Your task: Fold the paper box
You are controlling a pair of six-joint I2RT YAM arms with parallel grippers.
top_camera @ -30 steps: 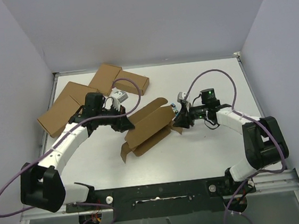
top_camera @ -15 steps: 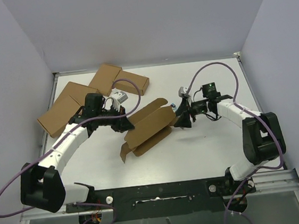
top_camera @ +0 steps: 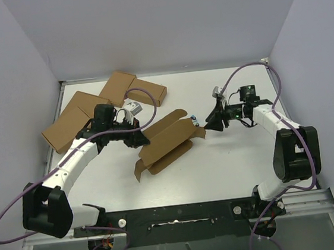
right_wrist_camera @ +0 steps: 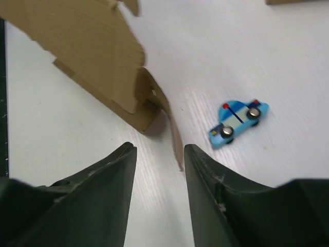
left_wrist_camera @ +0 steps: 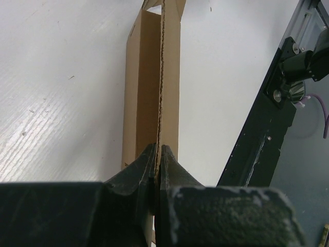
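Note:
The paper box (top_camera: 165,140) is a half-formed brown cardboard piece with loose flaps, lying mid-table. My left gripper (top_camera: 142,141) is shut on one of its upright walls; in the left wrist view the cardboard edge (left_wrist_camera: 161,77) runs straight into the pinched jaws of that gripper (left_wrist_camera: 158,149). My right gripper (top_camera: 210,123) stands open just right of the box, holding nothing. In the right wrist view the box (right_wrist_camera: 77,36) lies ahead and its curled end flap (right_wrist_camera: 175,128) points toward the gap of this gripper (right_wrist_camera: 160,149) without touching either finger.
A small blue toy car (right_wrist_camera: 238,121) lies beside the flap, by the box's right end (top_camera: 195,119). Several flat brown cartons (top_camera: 102,102) cluster at the back left. The dark base rail (top_camera: 176,213) runs along the near edge.
My right gripper has released the box's right end flap, opened, and drawn back to the right. The left gripper and box have stayed in place.

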